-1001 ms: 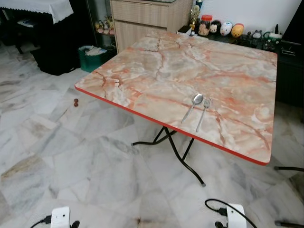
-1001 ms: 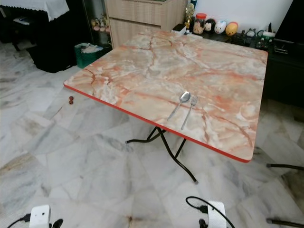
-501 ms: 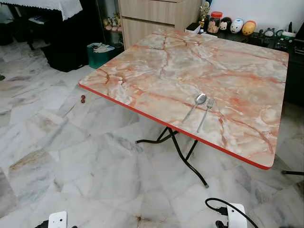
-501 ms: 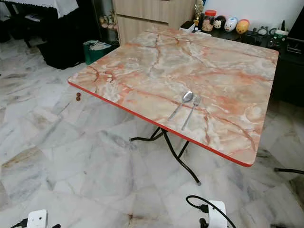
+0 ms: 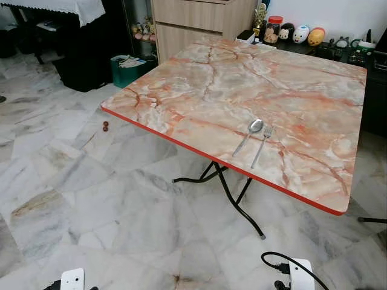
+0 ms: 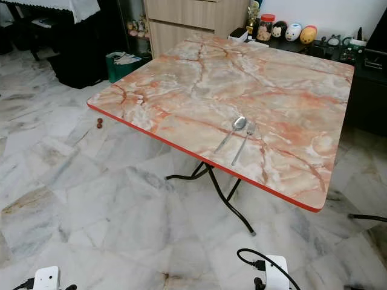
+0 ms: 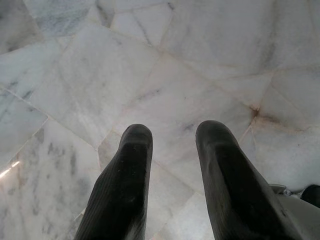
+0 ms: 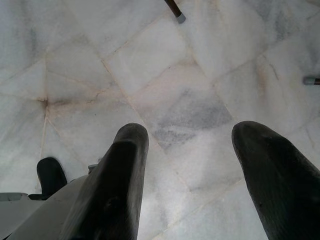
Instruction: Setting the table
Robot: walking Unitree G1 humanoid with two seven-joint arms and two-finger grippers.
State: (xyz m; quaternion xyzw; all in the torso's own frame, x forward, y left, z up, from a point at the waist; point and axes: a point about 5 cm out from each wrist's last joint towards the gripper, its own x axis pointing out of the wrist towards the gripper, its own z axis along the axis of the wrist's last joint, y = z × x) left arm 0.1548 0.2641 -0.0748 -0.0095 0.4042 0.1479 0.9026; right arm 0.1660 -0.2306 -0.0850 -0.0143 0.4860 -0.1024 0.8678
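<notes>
A square table [image 5: 199, 84] with a pink marble-patterned top and a red edge stands ahead of me. A spoon [image 5: 250, 134] and a fork [image 5: 261, 145] lie side by side near its front edge. Both arms hang low at my sides, well short of the table. In the left wrist view my left gripper [image 7: 172, 135] is open over bare floor tiles, nothing between its fingers. My right gripper [image 8: 190, 137] is open too, in the right wrist view, wider apart, also holding nothing.
Black folding legs [image 5: 233, 196] splay out under the table. A wooden cabinet [image 5: 199, 21], a green bin [image 5: 128, 66] and a dark shelf with jars and figurines [image 5: 302, 35] stand behind. A small dark object [image 5: 105, 125] lies on the marble floor [image 5: 91, 199].
The whole picture has shifted since a second ago, so the camera moved; it has been nearly still for the last half second. Spoon and fork lie as before.
</notes>
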